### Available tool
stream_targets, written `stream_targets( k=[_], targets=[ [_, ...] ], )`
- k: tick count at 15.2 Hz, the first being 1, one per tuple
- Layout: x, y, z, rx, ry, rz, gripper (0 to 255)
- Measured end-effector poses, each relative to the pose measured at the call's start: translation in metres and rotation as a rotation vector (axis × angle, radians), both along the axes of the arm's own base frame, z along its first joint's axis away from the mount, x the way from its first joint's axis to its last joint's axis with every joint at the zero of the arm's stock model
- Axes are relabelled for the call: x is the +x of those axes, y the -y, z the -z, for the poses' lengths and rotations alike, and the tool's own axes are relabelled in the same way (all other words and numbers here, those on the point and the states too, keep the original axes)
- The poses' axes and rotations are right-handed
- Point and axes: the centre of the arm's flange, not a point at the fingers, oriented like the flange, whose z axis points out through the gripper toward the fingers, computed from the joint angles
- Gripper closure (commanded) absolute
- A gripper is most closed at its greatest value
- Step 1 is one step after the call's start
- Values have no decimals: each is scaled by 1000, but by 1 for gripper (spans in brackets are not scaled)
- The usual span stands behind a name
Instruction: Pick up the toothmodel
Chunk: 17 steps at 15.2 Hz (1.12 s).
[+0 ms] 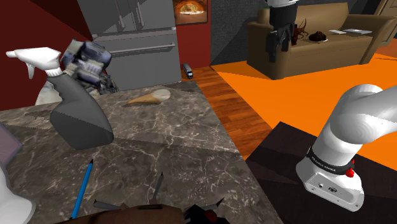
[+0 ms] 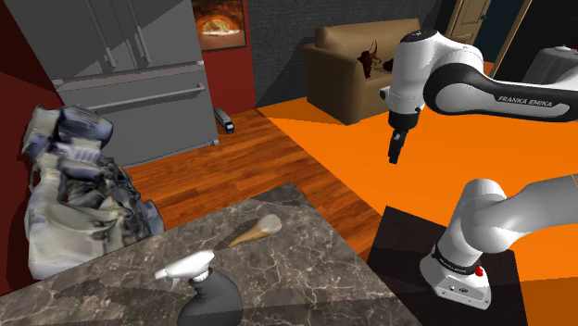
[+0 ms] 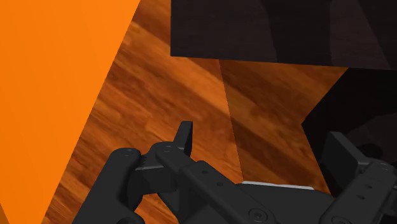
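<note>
My all-black two-finger gripper (image 2: pixel 395 154) hangs point-down in the air, out past my black box stand (image 1: pixel 283 149) and well apart from the dark veined marble countertop (image 1: pixel 172 146). My fingers (image 3: pixel 184 135) stand wide apart and hold nothing. Under them are brown wooden floorboards (image 3: pixel 172 95), a stretch of orange floor (image 3: pixel 57 76) and a corner of the stand.

The tan, cone-shaped tooth model with a pale rounded crown (image 1: pixel 149 97) lies on its side near the countertop's edge that faces the grey fridge (image 1: pixel 137 38), not far from that edge's corner toward the wooden floor. A grey spray bottle with a white trigger head (image 1: pixel 79 118) is closer to the countertop's middle, apart from the tooth model. A thin blue pen (image 1: pixel 83 188) lies toward the edge nearest the shoulder camera.
</note>
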Motion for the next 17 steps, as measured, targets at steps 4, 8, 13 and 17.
stream_targets(
  k=[4,8,13,17],
  targets=[
    [23,-14,3,12,-3,-52,0],
    [61,-40,10,35,-8,-149,0],
    [109,-83,19,64,-16,-273,0],
    [143,-119,21,87,-22,-373,0]
  ],
)
